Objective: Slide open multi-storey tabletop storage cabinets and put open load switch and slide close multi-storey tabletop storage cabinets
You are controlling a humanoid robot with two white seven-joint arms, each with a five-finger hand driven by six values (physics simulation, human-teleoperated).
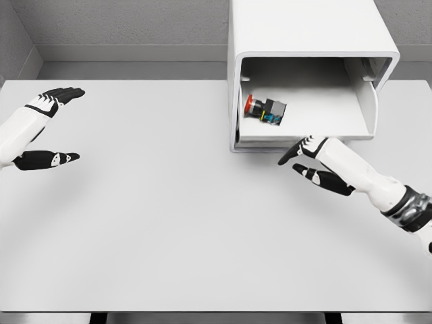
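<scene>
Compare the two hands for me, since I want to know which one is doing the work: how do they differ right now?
The right hand reaches to the front edge of the open drawer of the cabinet, where the load switch lies; the left hand hangs far off at the table's left edge. The right hand points toward the cabinet; the left points across the table. Both are open and hold nothing.

We can read no text, label, brand, number or sign anywhere; the load switch (265, 109) in the open drawer (307, 128) shows only coloured patches, too small for lettering.
</scene>
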